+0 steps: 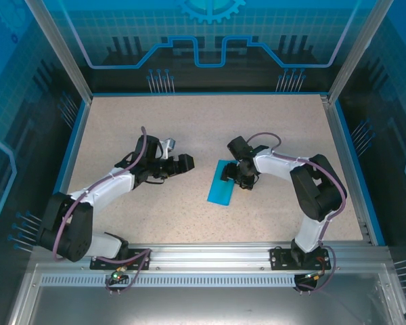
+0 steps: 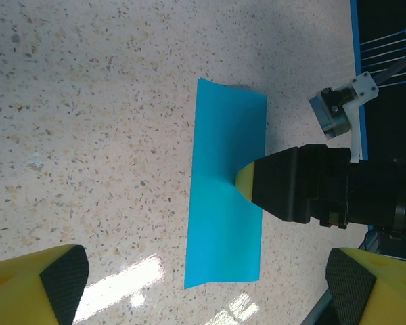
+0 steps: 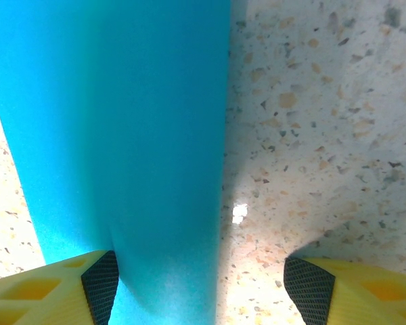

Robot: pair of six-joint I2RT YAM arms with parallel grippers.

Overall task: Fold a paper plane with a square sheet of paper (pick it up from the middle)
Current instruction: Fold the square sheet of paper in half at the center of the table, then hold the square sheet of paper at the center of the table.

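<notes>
Folded sheet of paper under part-open, empty right gripper straddling its long edge; left gripper wide open, farther off

From above and behind the arm bases we look down on the whole surface. Our left wrist camera views the teal sheet of paper from nearby, the right from very close; all three share it.
</notes>
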